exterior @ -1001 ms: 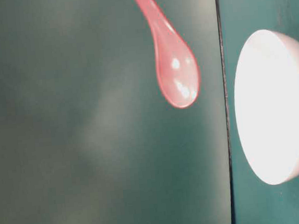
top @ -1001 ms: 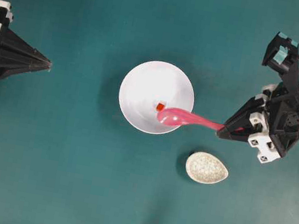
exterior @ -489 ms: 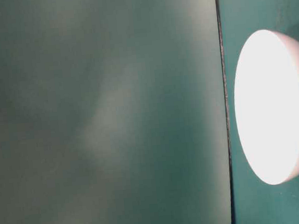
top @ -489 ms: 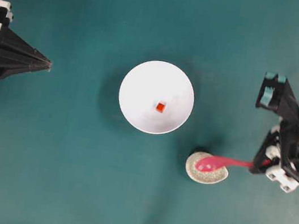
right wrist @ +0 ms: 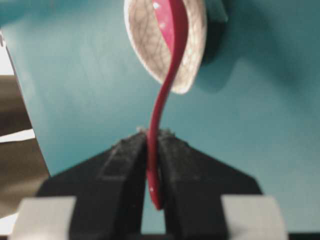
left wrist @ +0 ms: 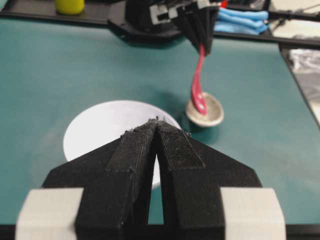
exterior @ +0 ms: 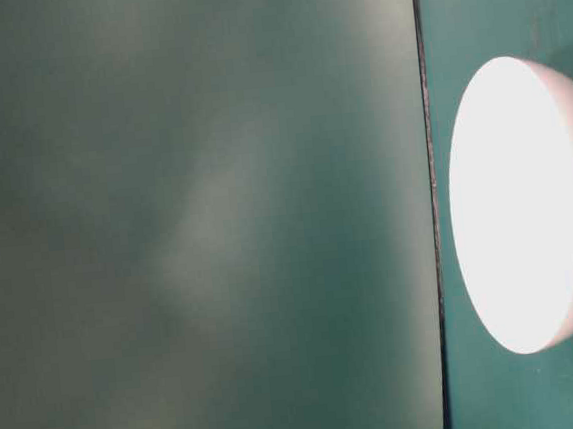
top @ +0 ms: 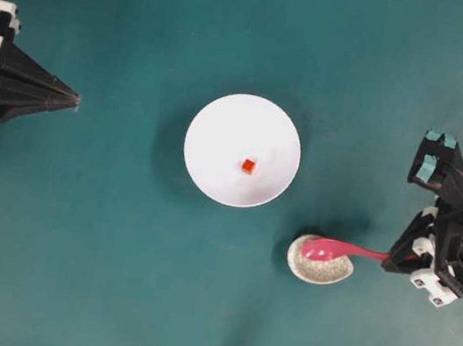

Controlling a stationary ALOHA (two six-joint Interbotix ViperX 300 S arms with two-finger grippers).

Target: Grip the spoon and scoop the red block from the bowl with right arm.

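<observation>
The pink spoon is clamped by its handle in my right gripper, which is shut on it at the right of the table. Its scoop hangs over the small speckled dish, low inside it; whether they touch I cannot tell. In the right wrist view the spoon runs from the right gripper up to that dish. The red block lies alone in the white bowl at the table's middle. My left gripper rests shut and empty at the far left, pointing at the bowl.
The teal mat covers the whole table. The table-level view shows only the bowl's side and blurred teal. Beyond the table's far edge in the left wrist view stand a yellow object and blue items.
A second ago the spoon's scoop was above the bowl. My right arm has since drawn back with the spoon to the speckled dish. The block stayed in the bowl.
</observation>
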